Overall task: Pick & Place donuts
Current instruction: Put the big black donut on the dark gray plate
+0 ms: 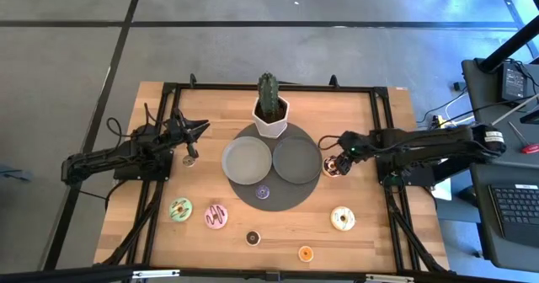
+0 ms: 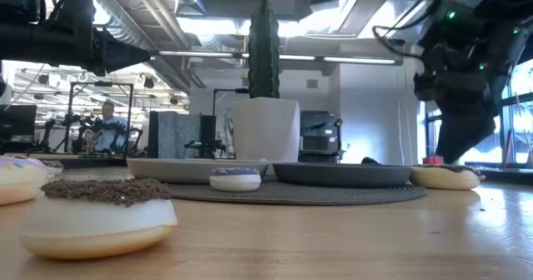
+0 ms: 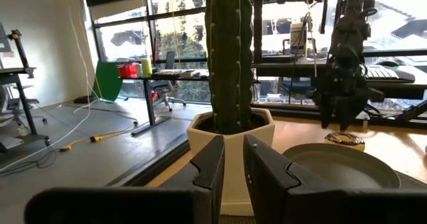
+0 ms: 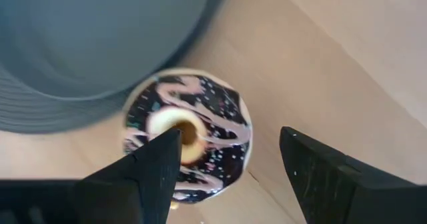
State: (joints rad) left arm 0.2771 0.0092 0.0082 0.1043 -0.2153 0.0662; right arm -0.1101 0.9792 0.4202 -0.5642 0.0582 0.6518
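A chocolate donut (image 4: 190, 134) with pink drizzle lies flat on the wood beside the right grey plate (image 1: 296, 159). My right gripper (image 4: 230, 164) hangs open just above it, pointing steeply down. One finger is over the donut's hole and the other is out past its rim. The low view shows the right gripper (image 2: 456, 151) still above the donut (image 2: 447, 177). A small purple donut (image 1: 263, 191) lies on the dark mat (image 1: 278, 203). Green (image 1: 180, 209), pink (image 1: 216, 216), cream (image 1: 342, 219), orange (image 1: 305, 253) and dark (image 1: 252, 237) donuts lie along the near side. My left gripper (image 1: 202, 129) waits level at the left, with a narrow gap between its fingers and nothing in it.
A cactus in a white pot (image 1: 270, 114) stands at the far middle, behind the left grey plate (image 1: 246, 160) and the right plate. Another tiny donut (image 1: 189, 159) lies on the wood below my left gripper. A black frame rail (image 1: 383, 148) runs along the table's right side.
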